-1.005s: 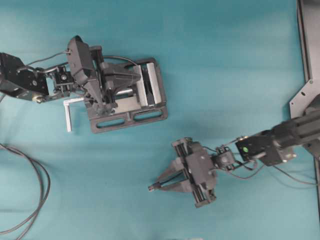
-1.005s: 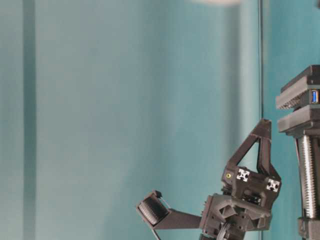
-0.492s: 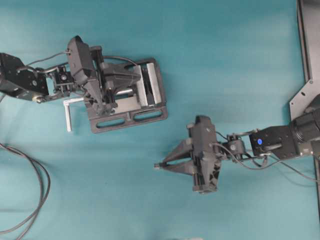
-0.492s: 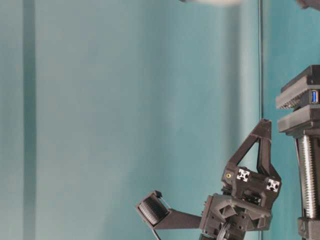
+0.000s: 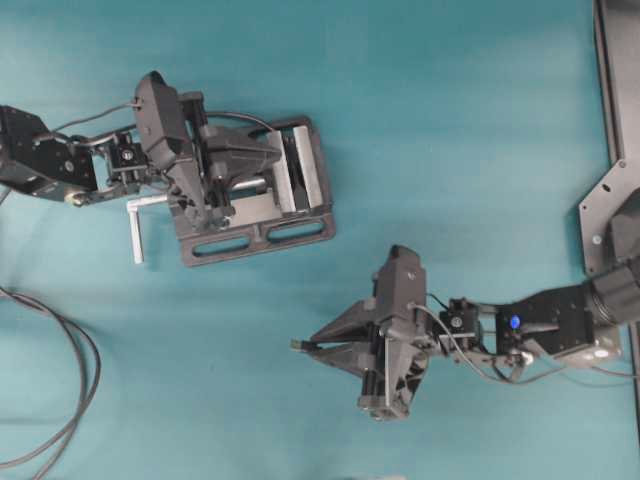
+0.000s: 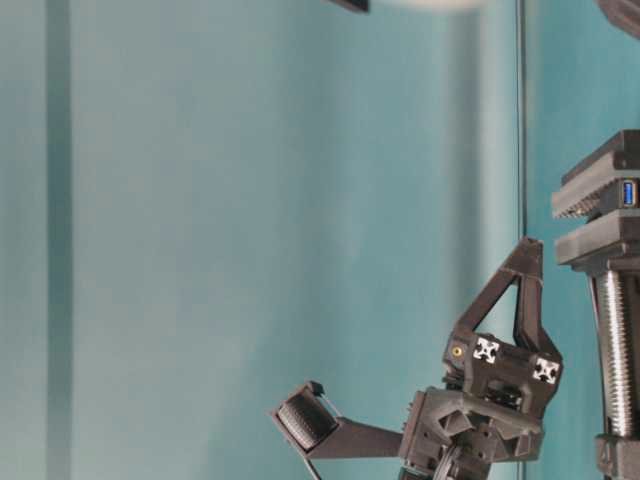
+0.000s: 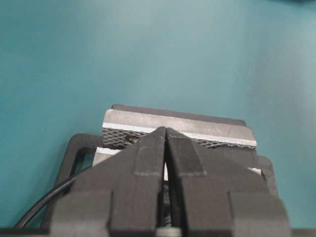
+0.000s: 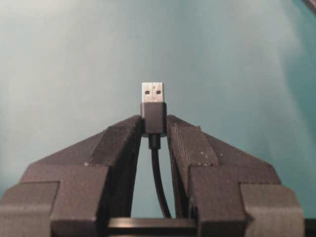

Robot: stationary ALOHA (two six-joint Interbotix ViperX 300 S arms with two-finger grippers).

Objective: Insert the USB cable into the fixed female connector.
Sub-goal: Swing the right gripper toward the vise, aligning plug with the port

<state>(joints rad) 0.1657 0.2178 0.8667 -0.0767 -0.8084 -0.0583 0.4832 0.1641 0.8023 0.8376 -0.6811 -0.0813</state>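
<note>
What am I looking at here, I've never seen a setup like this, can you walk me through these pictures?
Two robot arms work over a teal table. One picture looks straight down, one looks along the table, and two come from cameras mounted on the arms' wrists.

The left claw is shut and sits over a grey metal vise on the table. The side view shows a small blue-faced socket clamped in that vise.

The right claw is shut on the USB cable, gripping its black plug so the silver tip points away from the claw. From above, it hangs lower right of the vise, apart from it.

A loop of black cords lies at the left edge.
</note>
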